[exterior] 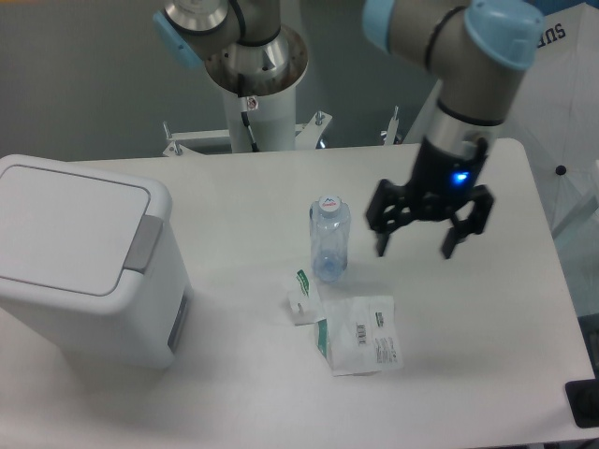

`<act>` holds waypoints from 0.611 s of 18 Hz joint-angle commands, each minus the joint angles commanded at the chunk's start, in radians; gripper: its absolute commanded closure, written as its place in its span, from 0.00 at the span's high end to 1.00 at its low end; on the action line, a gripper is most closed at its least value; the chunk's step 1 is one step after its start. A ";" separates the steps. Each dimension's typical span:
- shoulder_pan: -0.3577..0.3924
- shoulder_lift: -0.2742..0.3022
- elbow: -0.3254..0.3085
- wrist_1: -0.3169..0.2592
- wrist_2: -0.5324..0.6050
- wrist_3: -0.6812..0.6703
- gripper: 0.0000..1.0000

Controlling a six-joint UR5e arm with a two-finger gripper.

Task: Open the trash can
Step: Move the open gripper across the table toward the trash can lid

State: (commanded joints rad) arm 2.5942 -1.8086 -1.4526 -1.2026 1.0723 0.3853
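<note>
Spread wide and holding nothing, my black two-finger claw [416,249] hangs over the right half of the white table [487,374], fingertips pointing down, a blue light glowing on the wrist above it. Just to its left stands a clear plastic bottle with a white cap [328,238], upright and apart from my fingers. Below the bottle lie a small white folded card with green print [303,296] and a flat white plastic packet with a barcode label [365,347], close together. Well apart, at the table's left edge, sits the large white boxy plastic trash can [80,267], its flat lid down, its grey rectangular push tab [143,246] on the side facing me.
</note>
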 joint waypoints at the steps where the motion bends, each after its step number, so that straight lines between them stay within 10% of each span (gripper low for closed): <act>1: -0.018 0.006 -0.005 0.000 -0.005 -0.011 1.00; 11: -0.105 0.097 -0.041 0.038 -0.159 -0.009 1.00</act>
State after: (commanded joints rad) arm 2.4897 -1.7119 -1.4940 -1.1644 0.9129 0.3758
